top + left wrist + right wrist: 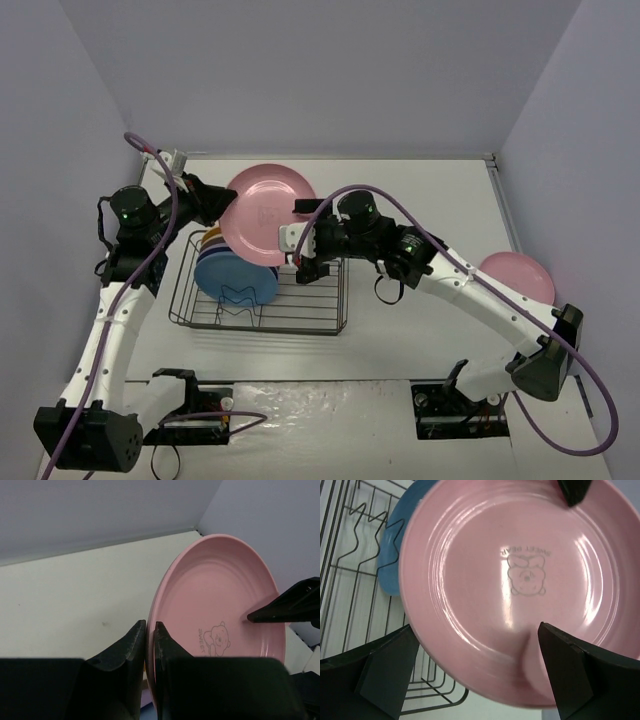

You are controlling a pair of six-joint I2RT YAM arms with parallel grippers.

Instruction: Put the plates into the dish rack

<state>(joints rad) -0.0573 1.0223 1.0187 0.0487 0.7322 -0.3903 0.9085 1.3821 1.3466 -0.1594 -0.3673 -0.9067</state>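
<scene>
A pink plate (265,215) stands on edge in the air above the dish rack (300,312). My left gripper (218,205) is shut on its left rim, and the left wrist view shows the rim pinched between the fingers (150,625). My right gripper (298,240) is open at the plate's lower right edge. Its fingers straddle the pink plate (520,580) without closing on it (476,626). A blue plate (235,280) stands in the rack's left part, with other plates' edges (207,240) behind it. A second pink plate (515,277) lies flat on the table at the right.
The rack's wavy wire dividers (350,580) run across the lower front of the blue plate (392,555). A purple cable loops over each arm. White walls close the table at the back and sides.
</scene>
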